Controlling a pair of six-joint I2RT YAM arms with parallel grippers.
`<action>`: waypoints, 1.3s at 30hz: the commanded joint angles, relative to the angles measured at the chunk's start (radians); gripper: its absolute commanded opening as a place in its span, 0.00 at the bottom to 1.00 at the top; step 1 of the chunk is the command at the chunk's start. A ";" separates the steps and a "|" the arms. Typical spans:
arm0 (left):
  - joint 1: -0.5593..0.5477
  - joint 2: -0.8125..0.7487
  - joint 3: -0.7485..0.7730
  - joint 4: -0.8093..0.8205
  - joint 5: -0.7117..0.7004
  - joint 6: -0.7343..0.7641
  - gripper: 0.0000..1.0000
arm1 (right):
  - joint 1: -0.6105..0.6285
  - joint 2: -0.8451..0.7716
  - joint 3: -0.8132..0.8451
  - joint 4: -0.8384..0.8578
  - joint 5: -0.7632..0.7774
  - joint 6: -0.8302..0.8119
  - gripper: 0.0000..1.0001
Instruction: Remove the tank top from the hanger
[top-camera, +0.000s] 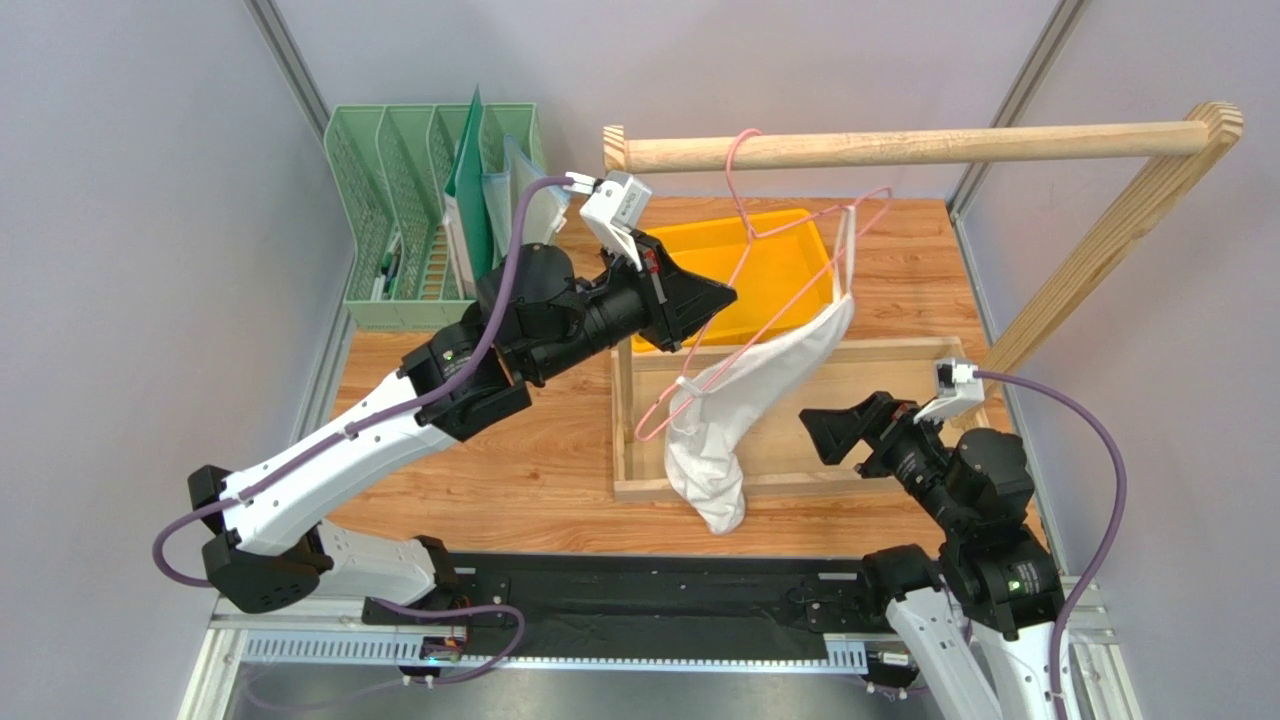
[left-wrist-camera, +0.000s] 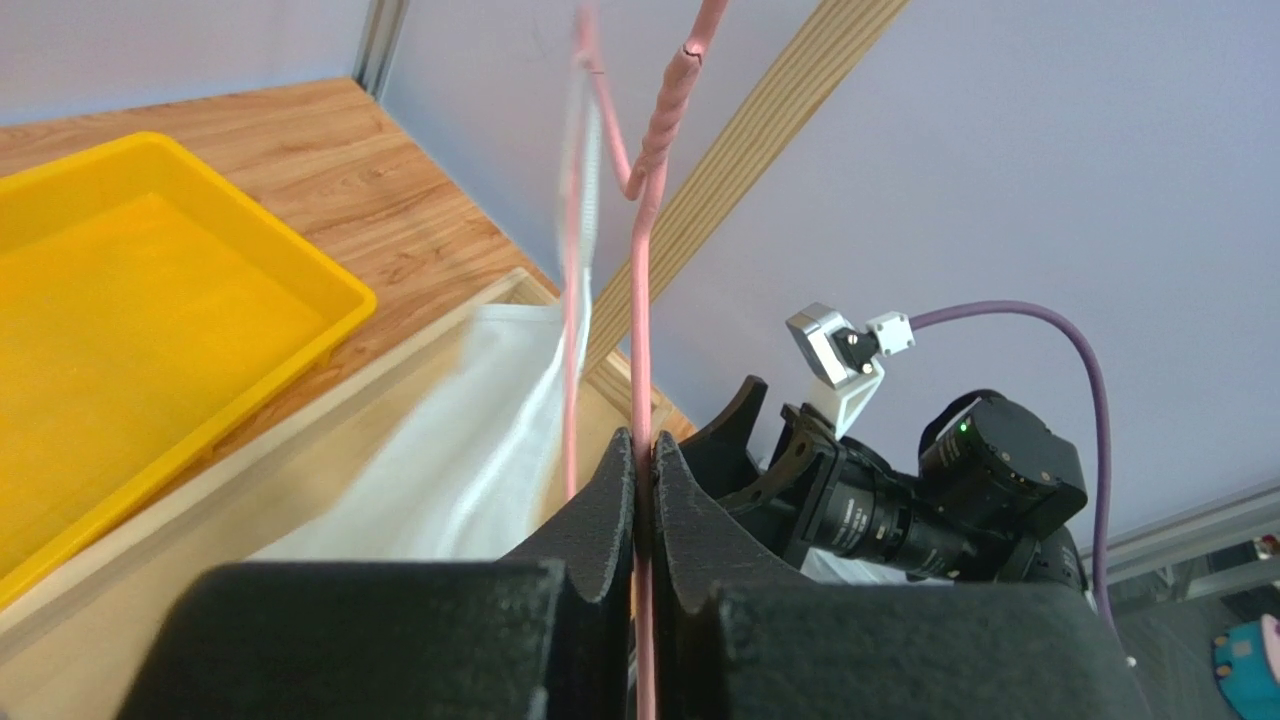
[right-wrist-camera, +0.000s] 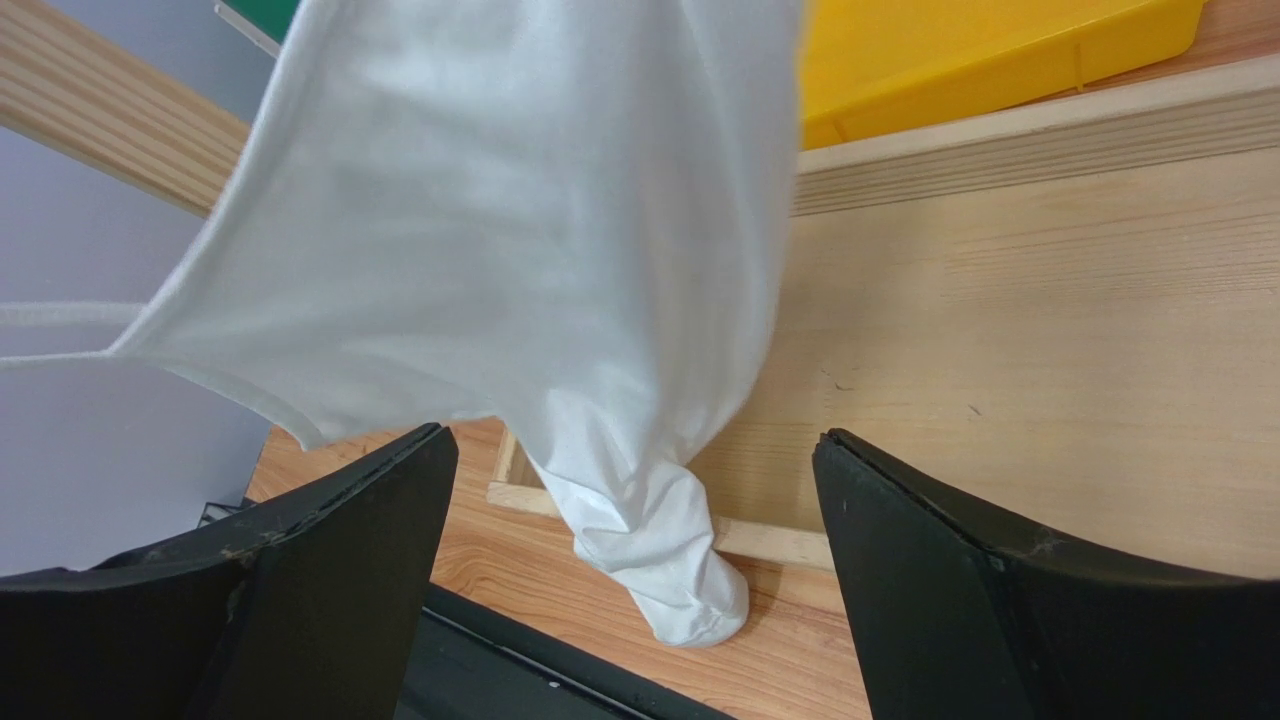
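Note:
The pink wire hanger (top-camera: 781, 228) hangs tilted by its hook from the wooden rail. The white tank top (top-camera: 736, 413) droops from it, one strap high at the right, its crumpled lower end resting on the table. My left gripper (top-camera: 718, 300) is shut on the hanger, and the left wrist view shows the hanger wire (left-wrist-camera: 646, 300) pinched between the closed jaws of the left gripper (left-wrist-camera: 643, 458). My right gripper (top-camera: 824, 435) stands open just right of the tank top (right-wrist-camera: 526, 225). In the right wrist view the cloth hangs ahead of the wide-apart right gripper (right-wrist-camera: 634, 438), untouched.
The wooden rail (top-camera: 932, 146) spans the back on a slanted post, above a flat wooden base frame (top-camera: 624, 435). A yellow tray (top-camera: 781, 263) sits behind the hanger. A green organizer (top-camera: 406, 210) with folders stands at the back left.

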 joint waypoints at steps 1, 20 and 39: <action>-0.013 -0.004 0.050 -0.006 0.016 0.004 0.00 | -0.004 -0.012 0.046 0.012 -0.016 -0.004 0.96; -0.065 -0.084 0.191 -0.177 -0.102 0.126 0.00 | -0.004 0.003 0.046 0.015 -0.007 -0.003 0.95; -0.066 -0.052 0.104 -0.163 -0.211 0.174 0.00 | -0.004 0.159 0.286 0.119 -0.323 0.131 0.93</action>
